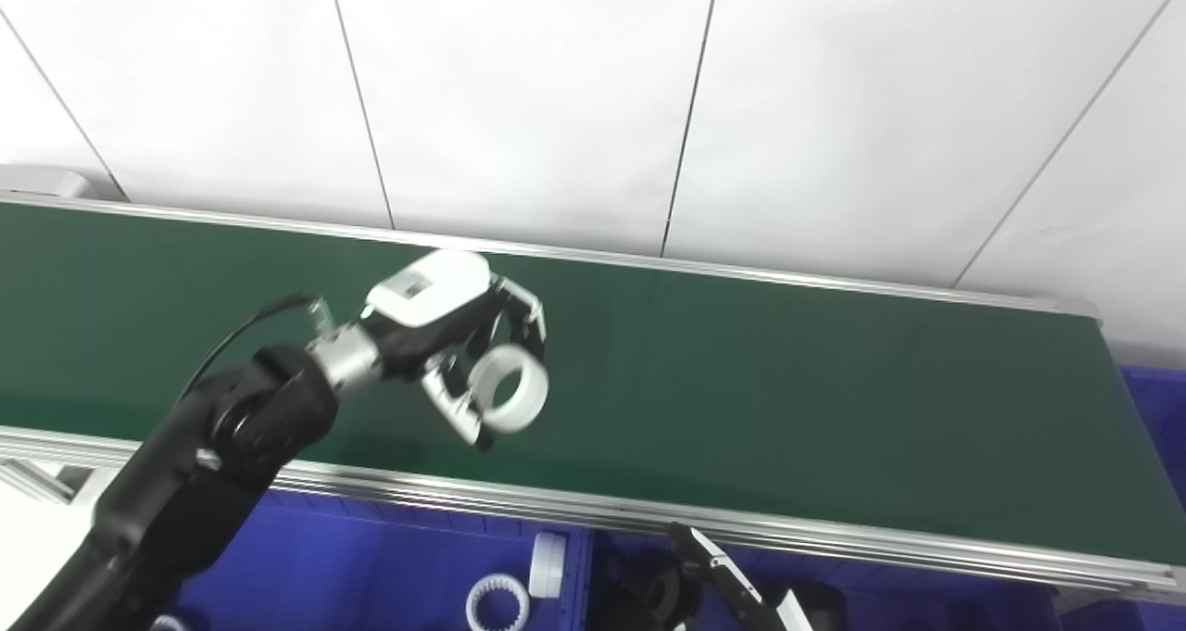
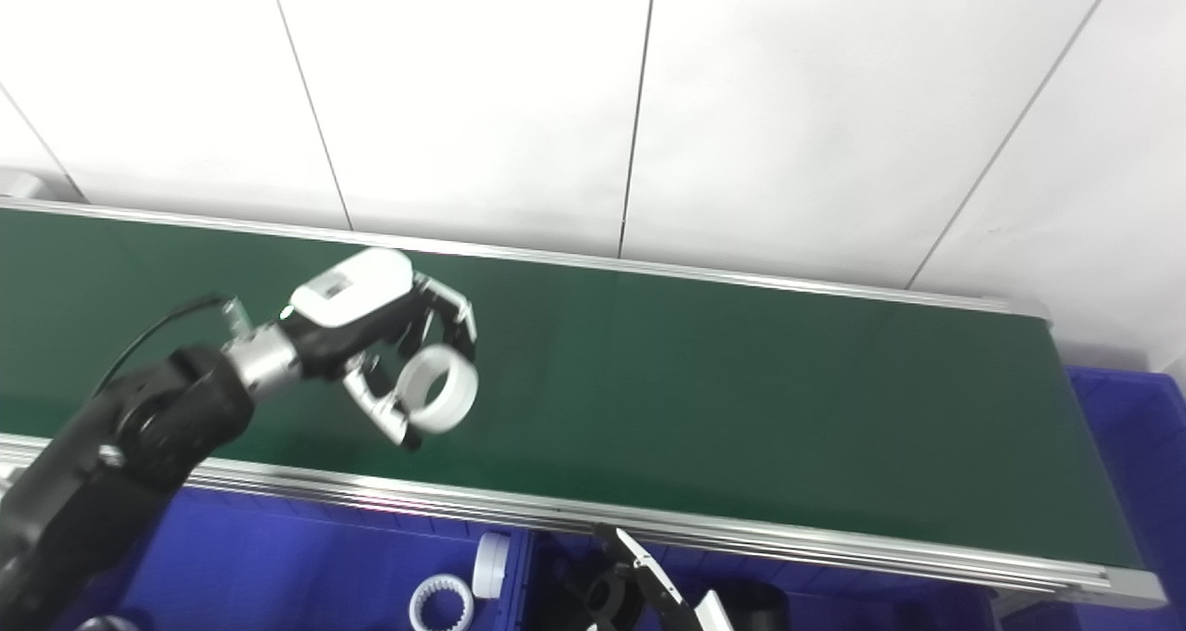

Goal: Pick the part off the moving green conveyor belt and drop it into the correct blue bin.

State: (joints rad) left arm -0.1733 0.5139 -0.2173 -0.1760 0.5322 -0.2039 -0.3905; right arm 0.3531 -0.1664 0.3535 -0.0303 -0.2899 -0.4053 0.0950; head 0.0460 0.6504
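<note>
My left hand (image 1: 459, 334) reaches over the green conveyor belt (image 1: 788, 390) and is shut on a white ring-shaped part (image 1: 509, 388), pinched between fingers and thumb just above the belt's near half. It also shows in the right eye view (image 2: 438, 387). My right hand (image 1: 718, 575) is low at the bottom edge, below the belt's near rail, only partly in view; whether it is open or shut does not show.
Blue bins (image 1: 371, 557) lie below the belt's near rail, one holding a white toothed ring (image 1: 498, 603) and a white cylinder (image 1: 548, 564), another holding dark parts (image 1: 658, 594). Another blue bin (image 1: 1158, 409) sits past the belt's right end. A white panelled wall is behind.
</note>
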